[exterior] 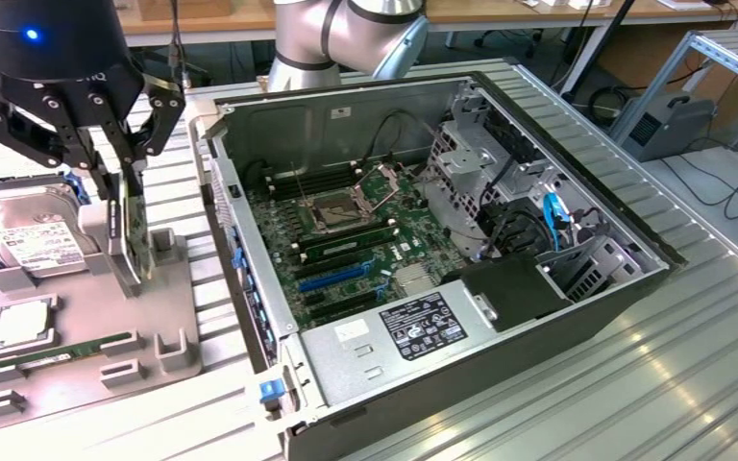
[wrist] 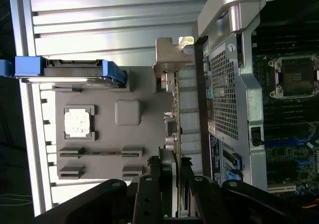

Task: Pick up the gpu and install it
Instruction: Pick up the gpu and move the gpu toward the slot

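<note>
The tool (wrist: 170,164) comes down from above and pinches the gpu (wrist: 172,109) between its two fingers (wrist: 152,184), one on each flat side. The card is thin, so a squeeze on the flat faces keeps it from tipping.

The gpu stands up on its long edge at the side of the grey tray (exterior: 151,317) that is nearest the computer case (exterior: 472,384). Its shiny metal end (wrist: 172,50) points away from the tool. I think it stands on edge so the tool can reach it from the top. I cannot tell if it is lifted off the tray yet or sits in its holder.

The tray keeps each part in its own spot. The hard drive (exterior: 30,240) with the blue side leans at the far end. A square chip (exterior: 20,327) lies flat and a long green memory stick (exterior: 68,351) stands on edge nearer the camera.

The case lies open on the metal table (exterior: 600,403), just beside the tray, with its green board (exterior: 343,240) facing up. The long blue slots (exterior: 337,277) on the board have no card in them, so the gpu is not put in.
</note>
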